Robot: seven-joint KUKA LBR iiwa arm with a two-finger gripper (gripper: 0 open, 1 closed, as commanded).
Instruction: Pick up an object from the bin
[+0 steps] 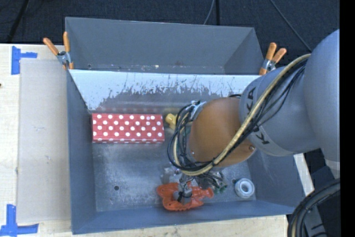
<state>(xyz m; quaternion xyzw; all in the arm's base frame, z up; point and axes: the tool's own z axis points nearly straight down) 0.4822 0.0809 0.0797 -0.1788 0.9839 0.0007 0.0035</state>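
Observation:
My gripper [184,190] reaches down at the bin's front edge, right of the middle, below the orange wrist cover. Its tips rest right on an orange-red, irregular plastic thing [178,198] lying against the front wall. A dark part of the gripper overlaps that thing's middle. A small white tape roll [243,188] lies to the right of the gripper on the bin floor. Greenish and grey small bits [221,186] sit between the gripper and the roll, partly hidden.
A red box with white dots [128,127] lies flat at the back left of the bin floor. A small yellow thing [170,119] peeks out beside its right end, half hidden by the arm's cables. The arm covers the bin's right middle.

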